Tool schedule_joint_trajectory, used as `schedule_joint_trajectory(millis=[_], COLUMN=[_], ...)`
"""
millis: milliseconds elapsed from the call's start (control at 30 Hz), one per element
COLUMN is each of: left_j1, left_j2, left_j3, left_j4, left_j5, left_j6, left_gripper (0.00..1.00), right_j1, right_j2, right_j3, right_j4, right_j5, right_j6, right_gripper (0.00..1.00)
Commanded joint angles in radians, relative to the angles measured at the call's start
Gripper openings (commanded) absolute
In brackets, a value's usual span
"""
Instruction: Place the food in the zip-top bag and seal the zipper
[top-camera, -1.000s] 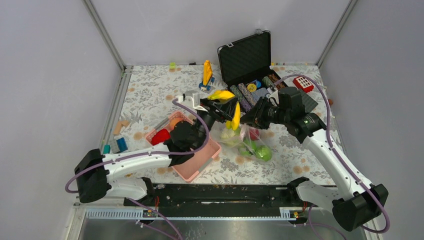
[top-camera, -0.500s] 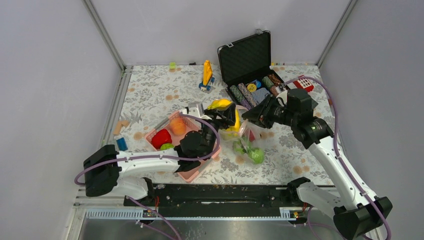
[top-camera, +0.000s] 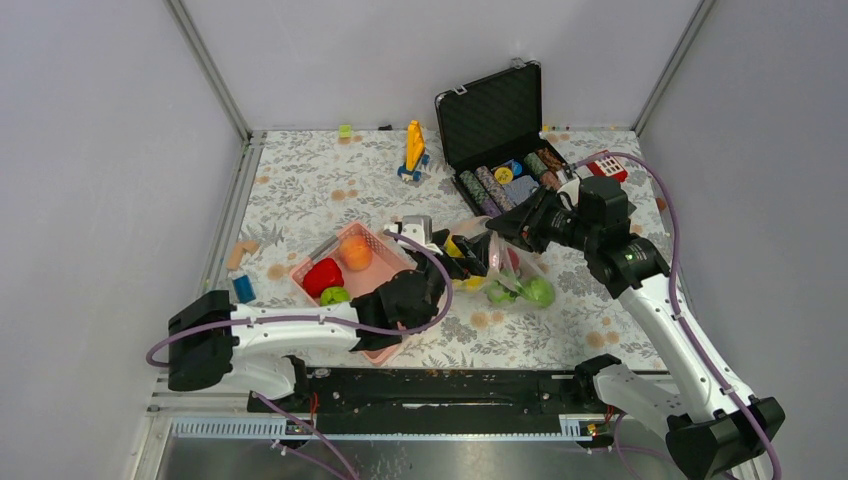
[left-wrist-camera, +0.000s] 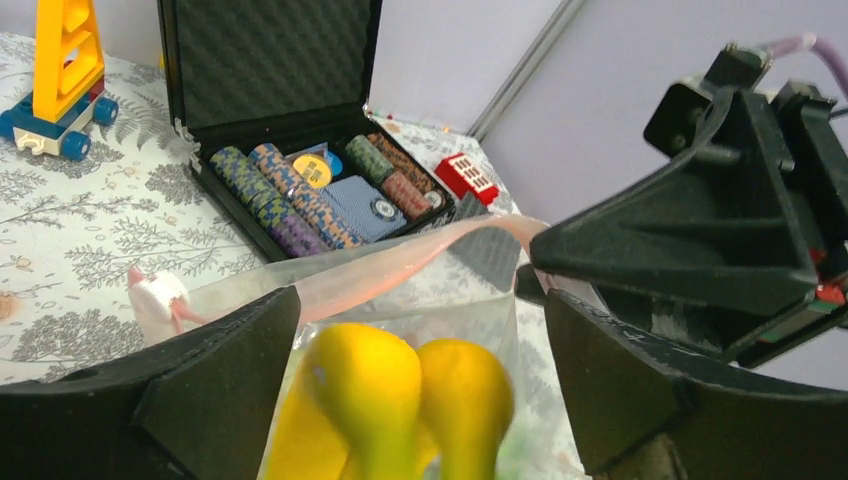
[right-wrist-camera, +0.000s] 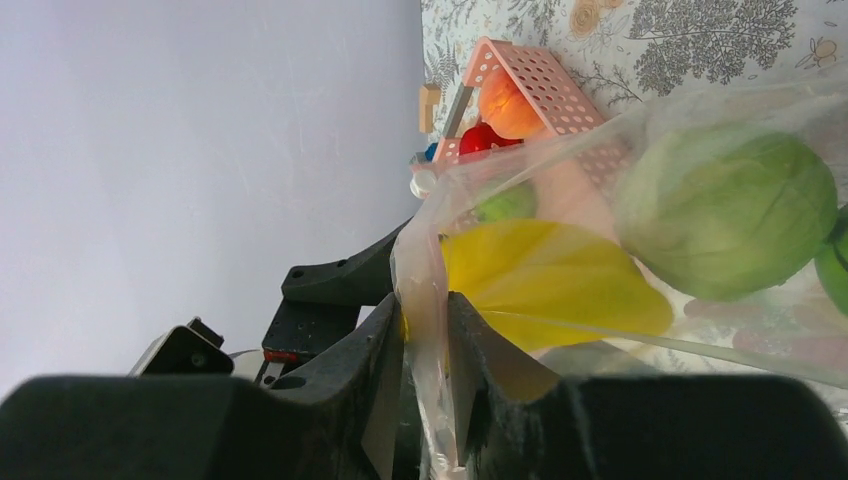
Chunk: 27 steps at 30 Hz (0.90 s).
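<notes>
Zip-top bag (top-camera: 512, 272) lies just right of the worktop's centre, in the near half, mouth facing the left arm.

Right claw (right-wrist-camera: 425, 310): pinched narrow on the film at the mouth edge, lifting it.

Left claw (left-wrist-camera: 420, 320): wide, in the mouth, banana bunch (left-wrist-camera: 385, 395) between the jaws. There is a gap on one side, so it looks let go.

Zipper (left-wrist-camera: 400, 268) arches over the bananas. Cabbage (right-wrist-camera: 725, 215) is inside the bag.

Orange (top-camera: 357, 252), red pepper (top-camera: 322, 275) and green fruit (top-camera: 335, 295) sit in the pink basket (top-camera: 375, 237), left of centre, not yet bagged.

Risks:
- Bananas are only at the mouth. Backing the left claw out could drag them with it, or a jaw could snag the film.
- The right claw pinches at a single point. Slick film may slip and the mouth would collapse.
- A stem across the strip would block sealing.
</notes>
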Motion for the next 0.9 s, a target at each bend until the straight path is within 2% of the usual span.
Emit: schedule_joint_trajectory(millis=[0,100,400,500,600,800,867], left_j1=[-0.013,-0.013,0.015,0.098,0.193,0.347,0.369], left_j2=[-0.072,-0.125,-0.262,-0.277,-0.293,-0.274,-0.234], left_j3=[0.059,0.075,0.165,0.197,0.167,0.093,0.099], left_j4=[-0.116,-0.230,-0.738,-0.960,-1.068,-0.982,-0.926], left_j5=[0.032,0.057,0.057,0.174,0.308,0.546,0.629], left_j6=[0.002,-0.015,-0.216,-0.302,-0.335,-0.343,-0.342], left_gripper=[0.98,0.99,0.99,0.99,0.99,0.98,0.95], right_j1=[-0.006,-0.008,-0.015,-0.017,-0.016,-0.017,-0.017], right_j2=[-0.024,-0.023,-0.024,-0.026,-0.025,-0.034,-0.032], right_j3=[-0.003,-0.003,0.000,0.014,0.031,0.032,0.038], right_j4=[0.074,0.074,0.072,0.038,0.003,-0.035,-0.057], right_j5=[-0.001,0.004,-0.012,-0.017,-0.024,-0.021,-0.015], right_j6=[0.023,0.018,-0.028,-0.072,-0.115,-0.164,-0.184], right_gripper=[0.30,0.30,0.30,0.30,0.31,0.31,0.31])
